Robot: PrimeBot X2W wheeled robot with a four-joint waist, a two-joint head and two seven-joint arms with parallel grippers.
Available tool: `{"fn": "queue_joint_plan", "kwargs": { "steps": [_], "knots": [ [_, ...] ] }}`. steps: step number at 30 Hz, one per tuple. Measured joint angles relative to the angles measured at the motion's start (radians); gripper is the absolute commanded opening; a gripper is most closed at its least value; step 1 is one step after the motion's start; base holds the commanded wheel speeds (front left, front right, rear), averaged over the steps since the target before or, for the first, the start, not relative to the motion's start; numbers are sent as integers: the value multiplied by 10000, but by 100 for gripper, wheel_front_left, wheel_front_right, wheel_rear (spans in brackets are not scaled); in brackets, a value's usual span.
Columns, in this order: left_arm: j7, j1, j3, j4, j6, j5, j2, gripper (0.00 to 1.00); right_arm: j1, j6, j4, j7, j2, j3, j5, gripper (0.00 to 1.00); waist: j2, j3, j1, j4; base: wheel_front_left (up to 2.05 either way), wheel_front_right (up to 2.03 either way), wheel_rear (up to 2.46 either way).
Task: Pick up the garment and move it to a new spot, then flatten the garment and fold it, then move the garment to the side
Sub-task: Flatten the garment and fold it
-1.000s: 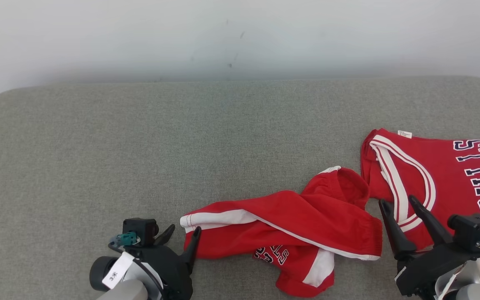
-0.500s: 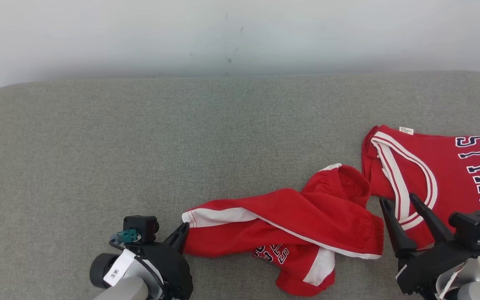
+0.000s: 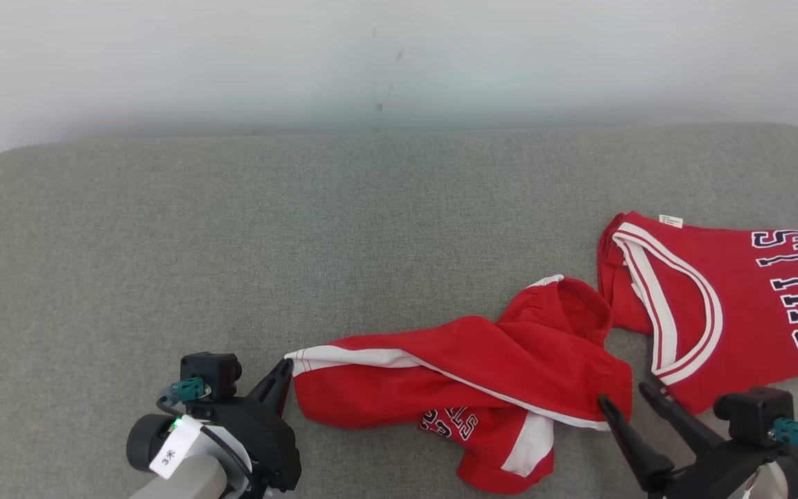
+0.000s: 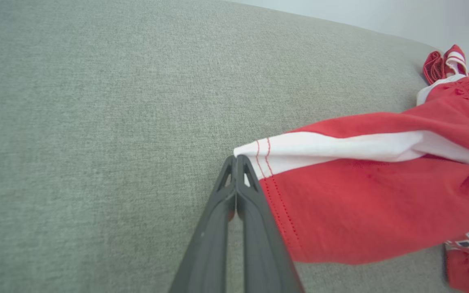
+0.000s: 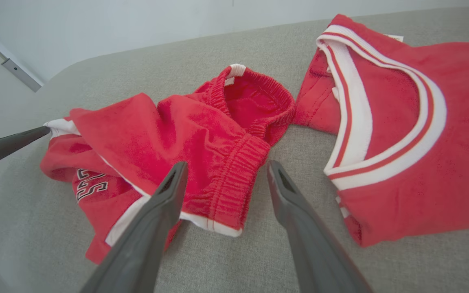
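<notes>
One crumpled pair of red shorts [image 3: 482, 360], white side stripe, left gripper [image 3: 281, 374] pinching its hem corner, right gripper [image 3: 624, 394] spread.

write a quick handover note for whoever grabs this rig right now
The left gripper is shut on the white-striped hem corner of the red shorts, a thin pinch at the fingertips.
The right gripper is open, its fingers framing the end of the elastic waistband, not gripping.
The shorts lie crumpled at the near middle of the grey padded surface; a red Bulls jersey lies close on their right.
Done: one corner gripped.
Left: close the right, lift, move, flatten, fold, set aside.
</notes>
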Motion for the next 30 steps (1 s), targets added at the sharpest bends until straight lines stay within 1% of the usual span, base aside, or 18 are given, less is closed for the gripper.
{"fn": "queue_joint_plan", "kwargs": {
  "steps": [6,11,18,19,20,21,22,30],
  "knots": [
    [-15,32,79,-81,0,0,-6,0,212,29,-330,529,-146,196,59,100,0,-19,0,-39,0,0,0],
    [-63,30,111,-167,0,102,-40,0,243,27,-330,892,-330,309,36,100,0,1,0,-15,0,0,0],
    [-88,27,192,-219,4,255,-36,0,278,-36,-255,1321,-499,424,-82,100,0,43,0,134,0,0,0],
    [-88,27,196,-222,4,263,-36,0,277,-90,-255,1356,-504,422,-82,100,0,44,0,144,0,0,0],
    [-90,28,198,-236,4,263,-48,0,276,-105,-247,1394,-510,418,-82,74,0,48,0,158,0,0,0],
    [-90,29,199,-238,4,263,-59,0,267,-105,-221,1444,-539,453,-138,38,0,49,0,173,0,0,0],
    [-90,35,205,-245,4,263,-58,0,264,-105,-207,1457,-571,491,-226,0,0,43,0,186,0,0,0],
    [-104,53,240,-253,4,280,-59,0,142,-113,-192,1398,-550,357,-205,0,0,-30,0,236,0,0,0]
  ]
}}
